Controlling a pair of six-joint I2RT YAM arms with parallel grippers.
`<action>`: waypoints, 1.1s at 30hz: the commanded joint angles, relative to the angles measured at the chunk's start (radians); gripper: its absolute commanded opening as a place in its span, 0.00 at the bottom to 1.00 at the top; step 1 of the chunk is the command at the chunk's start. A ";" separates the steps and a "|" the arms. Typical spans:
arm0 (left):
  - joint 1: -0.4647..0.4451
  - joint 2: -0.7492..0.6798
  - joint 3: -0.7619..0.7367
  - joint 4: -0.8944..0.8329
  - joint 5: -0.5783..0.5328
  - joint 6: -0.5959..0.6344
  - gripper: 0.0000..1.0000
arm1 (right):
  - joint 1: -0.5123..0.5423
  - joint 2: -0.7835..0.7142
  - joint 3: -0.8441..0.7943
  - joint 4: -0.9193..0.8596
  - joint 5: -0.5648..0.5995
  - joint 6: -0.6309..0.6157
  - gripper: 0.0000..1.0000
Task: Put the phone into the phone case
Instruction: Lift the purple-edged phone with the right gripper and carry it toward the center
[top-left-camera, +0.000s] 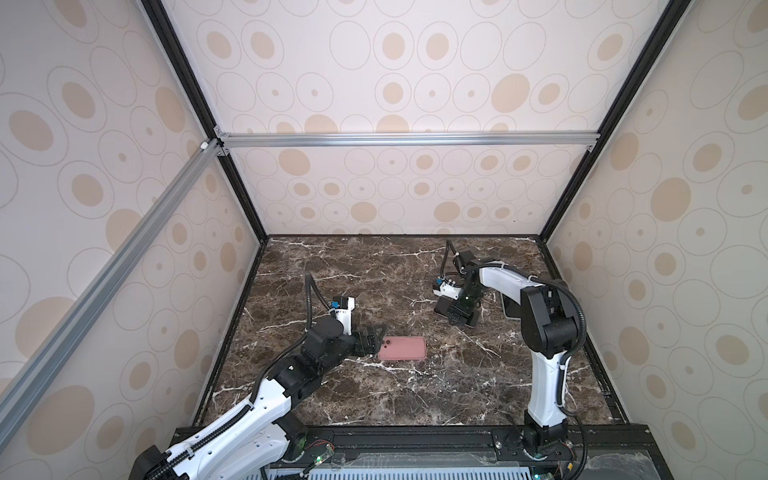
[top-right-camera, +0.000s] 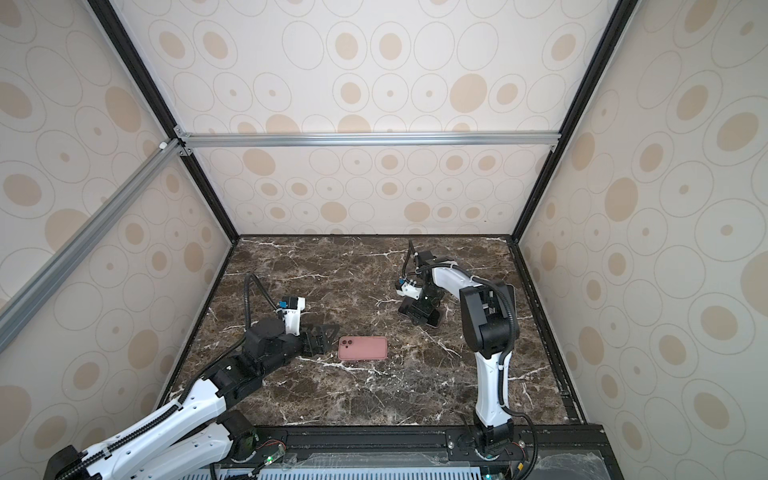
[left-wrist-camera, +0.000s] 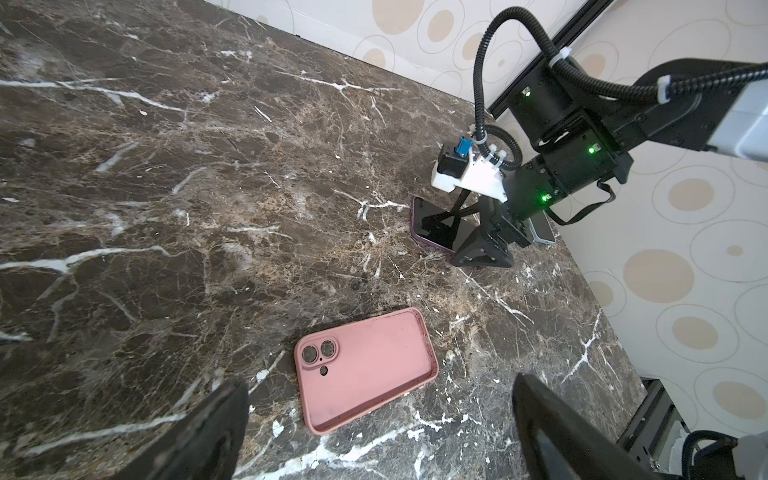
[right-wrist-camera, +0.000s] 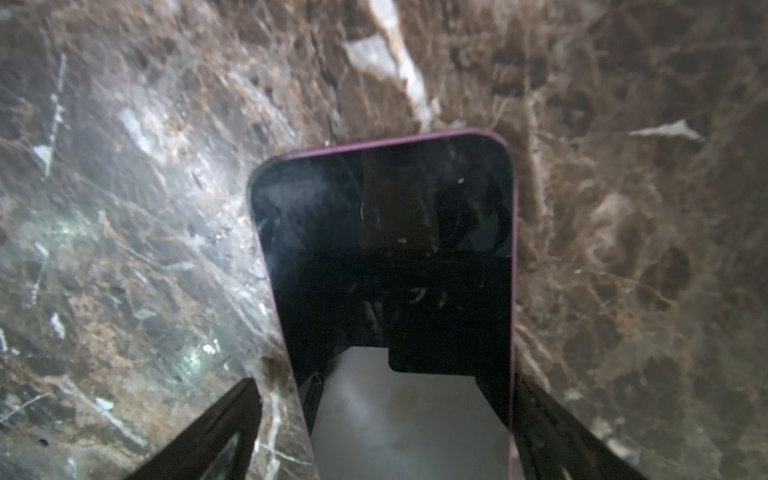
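over phone (right-wrist-camera: 386, 249), r arm (top-left-camera: 498, 278) angled down, r fingers (right-wrist-camera: 548, 419) spread; l fingers (left-wrist-camera: 208, 436) spread beside case (left-wrist-camera: 365, 365).

I've got the L arm (top-left-camera: 266, 399) stretched low off its base, forearm near flat, wrist level, L gripper (top-left-camera: 371, 338) pointing twd centre, jaws spread wide. R arm (top-left-camera: 544, 374) stands upright from its base, elbow high, forearm folding down twd centre; R gripper (top-left-camera: 459, 318) aimed steeply down, jaws wide apart too, both fingers (right-wrist-camera: 216, 428) showing dark in the wrist cam.
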 joint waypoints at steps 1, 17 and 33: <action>0.007 0.000 -0.002 0.020 0.002 0.021 0.99 | 0.030 -0.003 -0.033 -0.045 0.043 0.019 0.94; 0.011 -0.026 -0.014 0.007 -0.032 0.017 0.97 | 0.056 0.064 -0.012 -0.024 0.103 0.091 0.81; 0.020 0.050 -0.023 0.087 0.001 0.016 0.96 | 0.057 -0.076 -0.122 0.053 -0.020 0.280 0.41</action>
